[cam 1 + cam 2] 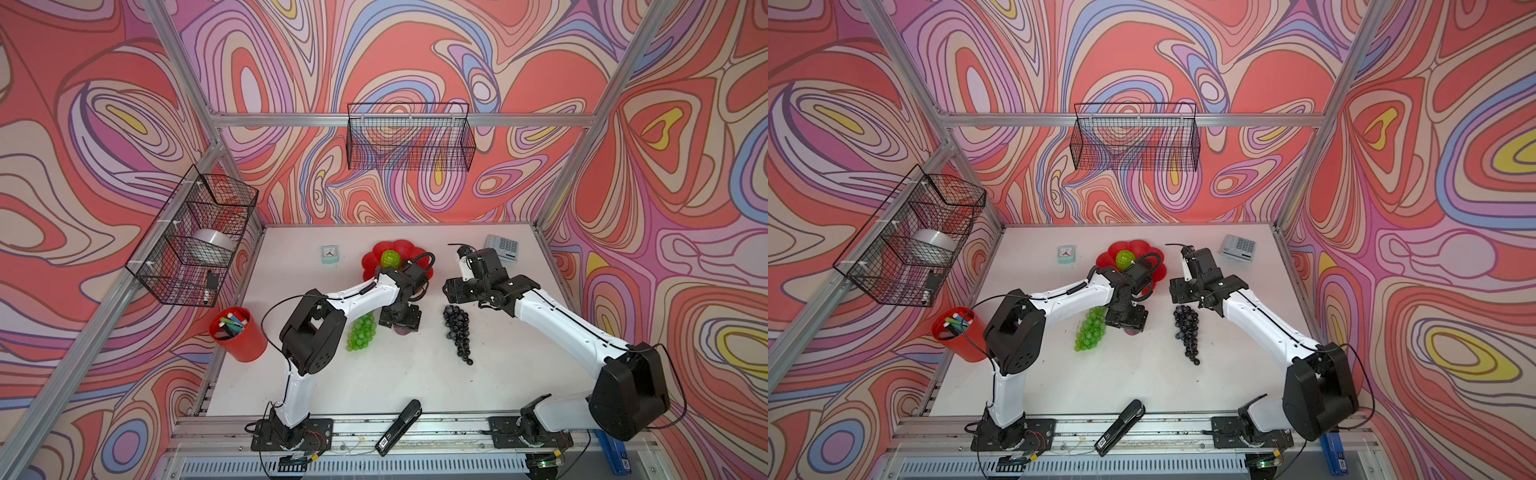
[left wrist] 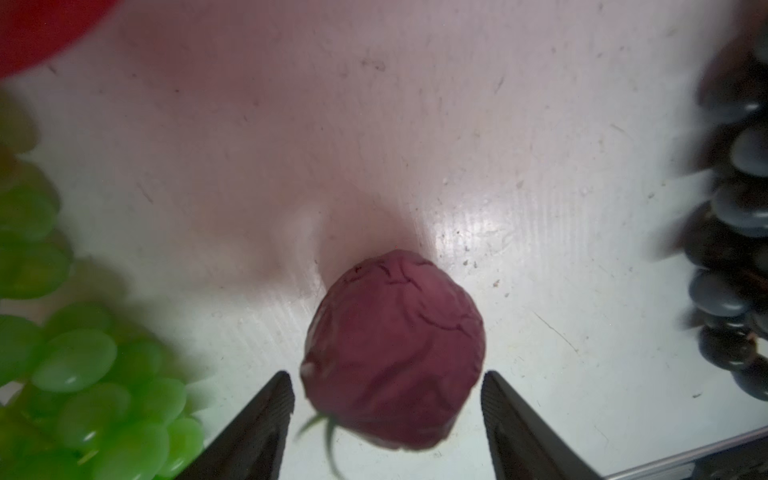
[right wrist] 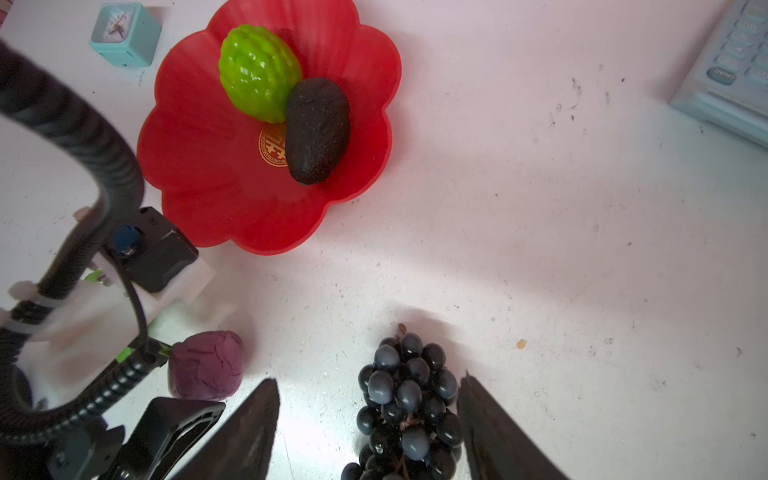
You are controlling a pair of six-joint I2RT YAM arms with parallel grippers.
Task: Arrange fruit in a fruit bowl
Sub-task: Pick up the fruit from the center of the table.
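Observation:
The red flower-shaped fruit bowl holds the bumpy lime-green ball and the black avocado. The small purple round fruit lies on the white table in front of the bowl. My left gripper is open and straddles it, with a gap on each side. The green grape bunch lies beside it under the left arm. My right gripper is open in the air behind the dark grape bunch, well above the table.
A red cup of markers stands at the left table edge. A small teal clock sits left of the bowl and a calculator at the back right. A black stapler lies on the front rail. Wire baskets hang on the walls.

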